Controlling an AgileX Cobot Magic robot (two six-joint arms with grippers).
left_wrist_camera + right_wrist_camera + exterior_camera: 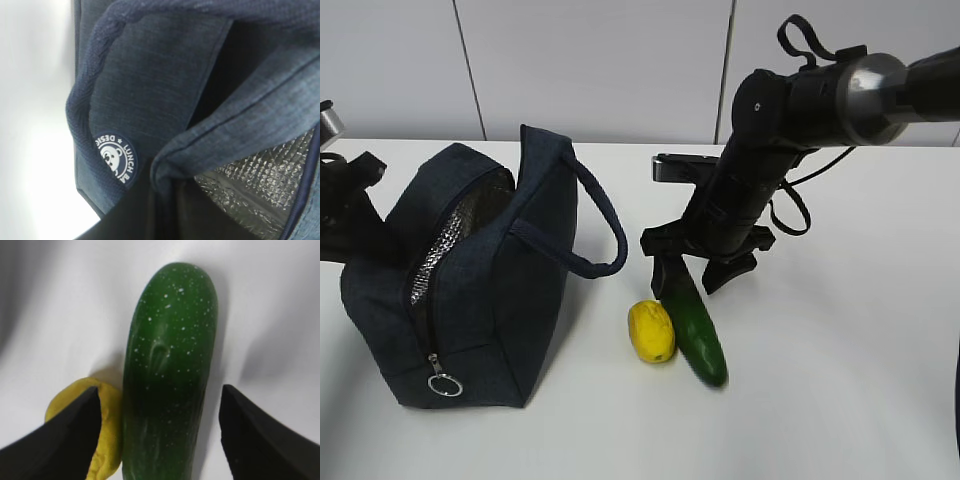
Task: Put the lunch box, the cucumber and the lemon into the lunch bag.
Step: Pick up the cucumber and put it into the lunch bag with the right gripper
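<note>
Green cucumber lying on worktop, touching lemon. Right gripper straddling it, jaws wide, gripping nothing. Skin looking smooth, likely slippery; firm; best gripped mid-length.

Bright, even overhead lighting; soft shadows on the white surface; both wrist views slightly blurred at close range.

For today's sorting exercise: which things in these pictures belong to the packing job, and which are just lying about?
Belong to the job: lunch bag, cucumber, lemon, right tool with jaws open either side of the cucumber.

Just lying about: nothing besides the white table.
</note>
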